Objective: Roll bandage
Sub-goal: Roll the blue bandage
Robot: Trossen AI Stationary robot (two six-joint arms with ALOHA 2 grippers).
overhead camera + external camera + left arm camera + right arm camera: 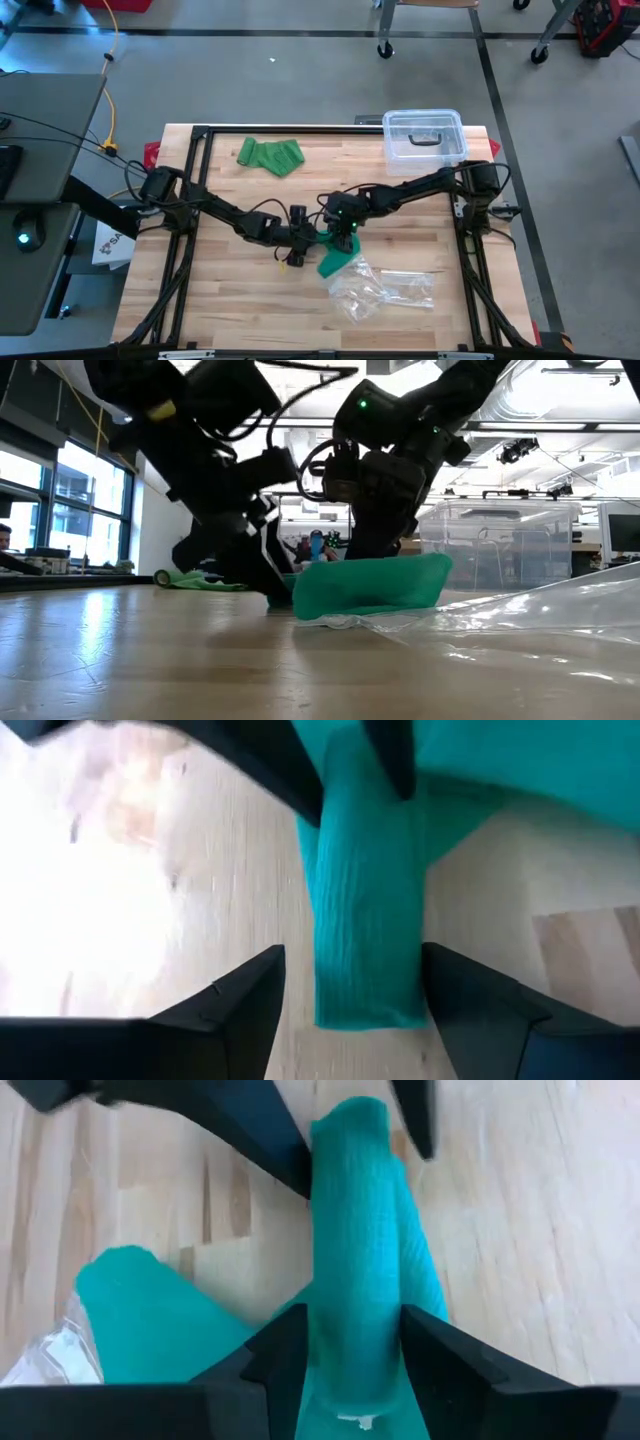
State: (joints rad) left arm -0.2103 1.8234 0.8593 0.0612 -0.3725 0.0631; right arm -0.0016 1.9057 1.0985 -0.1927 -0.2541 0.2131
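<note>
Setting: robotics lab or open-plan research workspace. Evidence follows. Pale butcher-block wooden table (230, 300) carries a black metal frame (270, 129) on which two dark arms are mounted. Floor is smooth grey concrete (300, 80) marked with dark tape lines; caster wheels of rolling furniture (384, 49) stand on it. Yellow cable (112, 60) trails beside a grey side desk (45, 110). Low view: exposed white ceiling ducting (560, 405), tall windows (75, 510), cluttered benches behind.
</note>
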